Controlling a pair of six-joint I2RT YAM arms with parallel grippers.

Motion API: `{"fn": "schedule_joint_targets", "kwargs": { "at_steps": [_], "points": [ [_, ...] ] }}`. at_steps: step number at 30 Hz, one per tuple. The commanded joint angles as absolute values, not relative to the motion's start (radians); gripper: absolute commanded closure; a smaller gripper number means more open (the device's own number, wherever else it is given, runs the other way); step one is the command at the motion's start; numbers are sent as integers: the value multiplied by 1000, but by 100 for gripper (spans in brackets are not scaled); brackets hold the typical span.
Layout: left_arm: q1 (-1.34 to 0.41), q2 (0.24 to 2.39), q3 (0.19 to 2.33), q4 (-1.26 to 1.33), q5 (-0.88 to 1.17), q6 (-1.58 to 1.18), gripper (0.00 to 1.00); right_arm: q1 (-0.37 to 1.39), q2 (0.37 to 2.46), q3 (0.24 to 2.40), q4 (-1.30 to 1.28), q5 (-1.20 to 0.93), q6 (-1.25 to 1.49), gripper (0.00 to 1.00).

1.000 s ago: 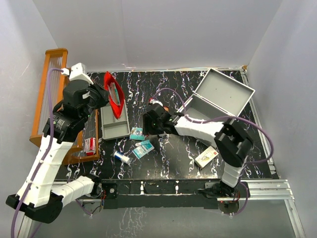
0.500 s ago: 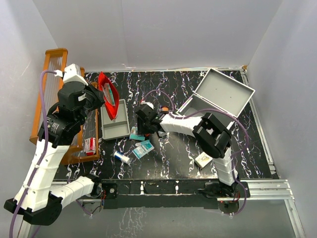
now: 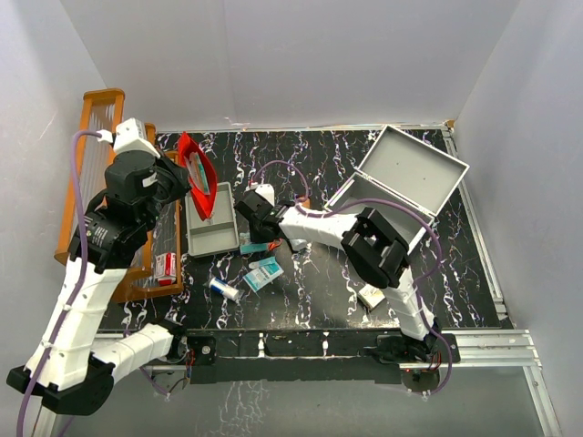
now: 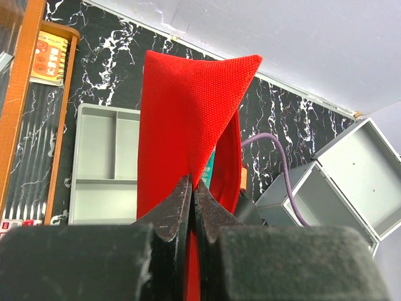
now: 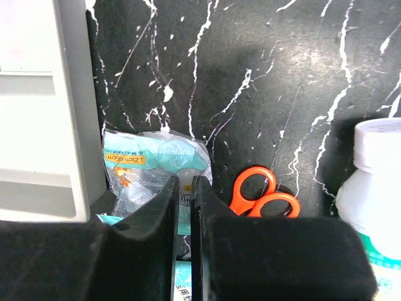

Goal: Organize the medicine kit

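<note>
The medicine kit point(image 3: 401, 182) is a light-grey metal case standing open at the back right; it also shows in the left wrist view point(image 4: 351, 182). My left gripper point(image 4: 193, 188) is shut on the red pouch point(image 4: 182, 125) and holds it open-mouthed in the air above the small grey tray point(image 3: 211, 228). In the top view the left gripper point(image 3: 185, 179) is at the pouch point(image 3: 199, 171). My right gripper point(image 5: 183, 182) has its jaws almost together on a teal plastic packet point(image 5: 150, 163) beside the tray; in the top view it point(image 3: 251, 223) is at mid-table.
Orange scissors point(image 5: 260, 194) and a white bottle point(image 5: 376, 182) lie right of the packet. A teal box point(image 3: 262, 273), a small white bottle point(image 3: 223, 289) and a white box point(image 3: 372, 296) lie nearer the front. A wooden rack point(image 3: 91, 173) stands at the left edge.
My right gripper has moved slightly left and down onto the teal packet by the tray. My left arm has shifted the red pouch slightly left and back.
</note>
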State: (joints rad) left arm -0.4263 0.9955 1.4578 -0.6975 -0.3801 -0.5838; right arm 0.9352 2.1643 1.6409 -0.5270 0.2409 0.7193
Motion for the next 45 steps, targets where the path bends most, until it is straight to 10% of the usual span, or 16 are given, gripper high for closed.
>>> {"fn": "schedule_joint_targets", "kwargs": {
  "at_steps": [1, 25, 45],
  "points": [
    [-422, 969, 1457, -690, -401, -582, 100, 936, 2160, 1653, -569, 331, 725, 98],
    [-422, 841, 882, -268, 113, -753, 100, 902, 1376, 978, -311, 358, 863, 100],
    [-437, 1089, 621, 280, 443, -1102, 100, 899, 1078, 928, -360, 296, 968, 100]
  ]
}}
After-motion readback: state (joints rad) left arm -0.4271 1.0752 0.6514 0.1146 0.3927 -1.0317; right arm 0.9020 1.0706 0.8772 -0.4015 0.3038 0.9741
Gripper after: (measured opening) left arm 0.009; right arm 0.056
